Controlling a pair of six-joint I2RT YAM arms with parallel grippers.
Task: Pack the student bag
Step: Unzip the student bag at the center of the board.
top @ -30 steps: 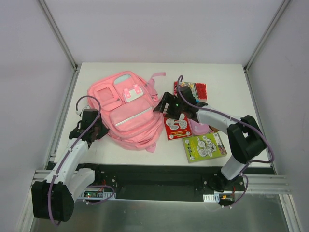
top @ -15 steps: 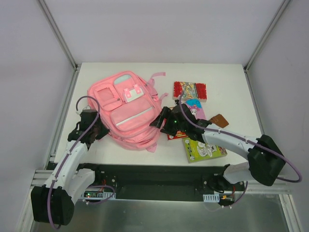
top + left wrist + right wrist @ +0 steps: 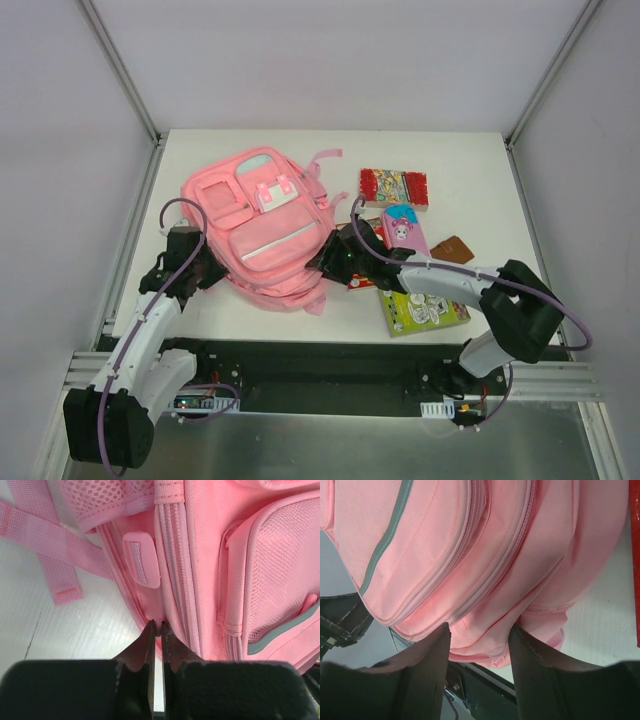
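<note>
Here, a large pink fabric backpack (image 3: 262, 235) is laid flat on the left half of the white counter (image 3: 470, 160), front pockets up. The jaws of the left arm (image 3: 150, 315) are pressed together, pinching the seam at the backpack's left edge. The jaws of the right arm (image 3: 450, 280) are spread, and a fold at the backpack's near right corner is straddled by them.
</note>
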